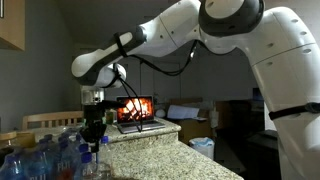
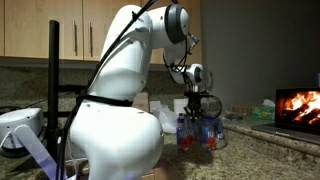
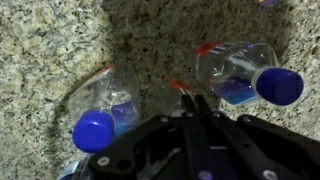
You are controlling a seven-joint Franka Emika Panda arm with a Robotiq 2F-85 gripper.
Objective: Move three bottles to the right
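Observation:
In the wrist view two clear bluish bottles with blue caps stand on the speckled granite counter (image 3: pixel 150 50), one at the left (image 3: pixel 100 115) and one at the right (image 3: pixel 250 75). My gripper (image 3: pixel 195 102) hangs above the gap between them, its fingers pressed together with nothing between them. A third bottle, with red on it, stands under the fingertips. In both exterior views the gripper (image 1: pixel 93 128) (image 2: pixel 193 108) is above a cluster of several bottles (image 1: pixel 45 158) (image 2: pixel 200 135).
A laptop showing a fire picture (image 1: pixel 135 110) (image 2: pixel 298 108) stands on the counter beyond the bottles. Wooden cabinets (image 2: pixel 70 40) are behind the arm. The counter edge (image 1: pixel 200 160) runs near the bottles.

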